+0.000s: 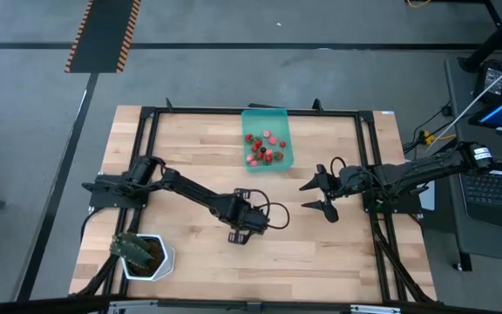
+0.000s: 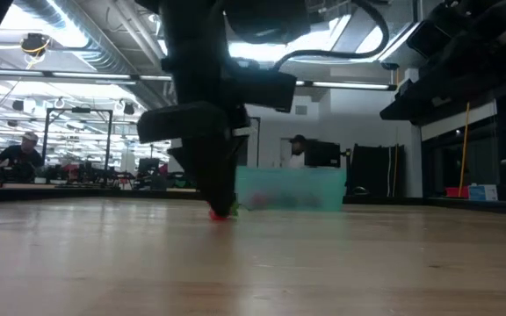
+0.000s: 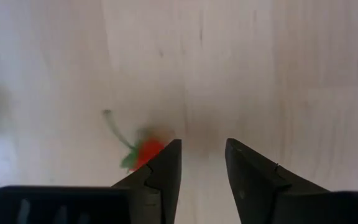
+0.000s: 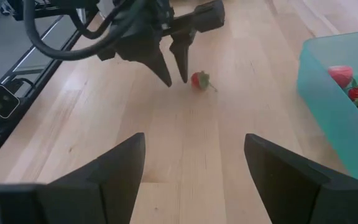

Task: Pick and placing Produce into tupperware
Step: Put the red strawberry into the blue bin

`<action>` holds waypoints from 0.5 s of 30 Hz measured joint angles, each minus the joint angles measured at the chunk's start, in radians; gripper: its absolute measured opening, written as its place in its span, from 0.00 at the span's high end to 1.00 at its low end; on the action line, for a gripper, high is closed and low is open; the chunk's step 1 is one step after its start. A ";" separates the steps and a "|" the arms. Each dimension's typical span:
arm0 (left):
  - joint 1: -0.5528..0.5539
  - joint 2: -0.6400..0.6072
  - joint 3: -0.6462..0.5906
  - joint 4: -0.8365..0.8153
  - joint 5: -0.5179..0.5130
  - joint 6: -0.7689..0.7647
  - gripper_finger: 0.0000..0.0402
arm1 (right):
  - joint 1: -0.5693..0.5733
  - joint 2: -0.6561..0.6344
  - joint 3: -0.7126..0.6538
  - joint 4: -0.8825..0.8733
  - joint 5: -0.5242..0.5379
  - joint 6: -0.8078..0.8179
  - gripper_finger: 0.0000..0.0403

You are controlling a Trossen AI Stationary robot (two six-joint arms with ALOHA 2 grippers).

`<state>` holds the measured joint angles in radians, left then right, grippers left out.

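My left gripper (image 3: 202,163) hangs low over the table with its jaws parted a little and nothing between them. The gap is bare wood. The stray strawberry (image 3: 148,151) lies just outside one finger (image 3: 166,171), touching or nearly touching its outer face, with its green stem trailing away. From my right wrist view the same picture holds: the left gripper (image 4: 176,73) points down at the boards and the strawberry (image 4: 199,79) sits beside the tips, not between them.

So I judge that closing now would catch only air or flick the fruit aside. To do this well I should lift slightly, shift sideways until the berry sits centred in the gap, spread the jaws wider than the fruit, then come down and close gently, since it looks soft and small enough to squirt out. The stem may snag, so I would bracket the red body rather than the green.

My right gripper (image 1: 325,195) waits with its jaws spread wide, holding nothing, near the right side of the table (image 1: 338,262).

The tupperware (image 1: 283,122) stands at the far edge, well apart from me, already holding a cluster of red fruit (image 1: 262,150). The carry goes forward and slightly right.
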<state>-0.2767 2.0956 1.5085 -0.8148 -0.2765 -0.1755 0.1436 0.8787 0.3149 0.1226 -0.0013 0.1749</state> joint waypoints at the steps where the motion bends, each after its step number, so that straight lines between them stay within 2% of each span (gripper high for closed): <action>1: -0.001 0.000 0.000 -0.003 0.013 -0.011 0.71 | 0.000 0.000 0.000 0.000 0.000 0.000 0.32; 5: -0.020 0.000 0.000 0.011 0.075 -0.054 0.74 | 0.000 0.000 0.000 0.000 0.000 -0.005 0.32; 15: -0.063 0.000 0.000 0.043 0.061 -0.154 0.80 | 0.000 0.000 0.000 0.000 0.000 -0.018 0.32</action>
<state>-0.3395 2.0956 1.5085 -0.7721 -0.2154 -0.3295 0.1436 0.8790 0.3149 0.1225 -0.0011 0.1566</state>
